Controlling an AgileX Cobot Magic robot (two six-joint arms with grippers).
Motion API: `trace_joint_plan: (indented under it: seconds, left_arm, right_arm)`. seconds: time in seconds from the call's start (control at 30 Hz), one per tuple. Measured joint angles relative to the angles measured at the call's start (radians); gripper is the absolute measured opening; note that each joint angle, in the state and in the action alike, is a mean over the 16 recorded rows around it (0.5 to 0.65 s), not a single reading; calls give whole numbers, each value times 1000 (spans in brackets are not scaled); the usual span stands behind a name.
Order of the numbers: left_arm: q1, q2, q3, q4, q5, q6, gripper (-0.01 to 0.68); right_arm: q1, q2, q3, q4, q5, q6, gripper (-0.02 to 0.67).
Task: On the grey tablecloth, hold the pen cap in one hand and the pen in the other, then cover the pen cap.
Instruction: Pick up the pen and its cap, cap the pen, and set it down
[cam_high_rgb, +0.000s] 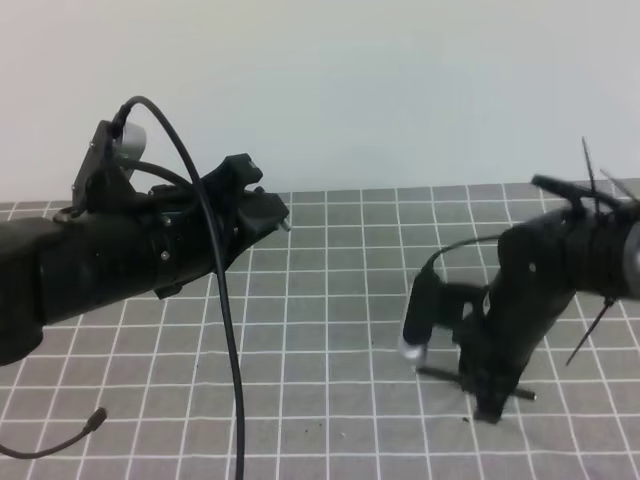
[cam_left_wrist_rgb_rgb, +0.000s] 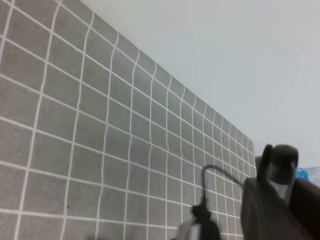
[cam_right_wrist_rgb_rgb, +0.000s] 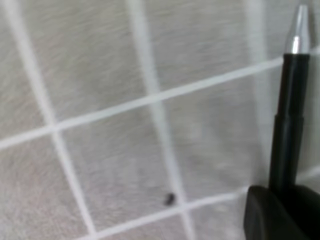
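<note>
- The right gripper (cam_high_rgb: 487, 400) is down at the grey tablecloth (cam_high_rgb: 330, 300), near its front edge on the right side, with the pen (cam_high_rgb: 475, 383) lying crosswise between its fingers. In the right wrist view the pen (cam_right_wrist_rgb_rgb: 289, 110) runs up from a dark finger (cam_right_wrist_rgb_rgb: 272, 212) to its silvery tip, so the jaws look closed around it — whether the grip is firm I cannot tell.
- The left gripper (cam_high_rgb: 262, 207) is raised over the left half of the cloth with its jaws shut. A small pale point shows at its tip; the pen cap is probably pinched there, but no view shows it clearly.
- Risk one: the hold on the pen seems to sit near its middle. Even so, the pen could pivot or slip as it lifts, and the tip would no longer point where the cap needs it.
- Risk two: a tiny cap in a tight pinch can twist or pop out when the pen pushes against it — any misalignment would do it.
- Risk three: the loose black cable (cam_high_rgb: 228, 330) hanging from the left arm could drag across the cloth.
- Room: the middle of the cloth between the two arms is bare grid, well away from the far edge by the wall — a good meeting place.
</note>
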Motion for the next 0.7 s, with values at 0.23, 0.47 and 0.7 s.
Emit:
trace_joint_plan:
  seconds: [0.23, 0.47, 0.7]
  left_arm:
    - [-3, -5, 1, -6, -48, -24, 0]
    - [-49, -26, 1, -7, -134, -32, 0]
    - [-141, -73, 0, -15, -255, 18, 0]
  right_arm:
    - [19, -95, -65, 113, 55, 132, 78]
    - [67, -185, -104, 301, 114, 220, 78]
    - [107, -254, -111, 400, 149, 271, 78]
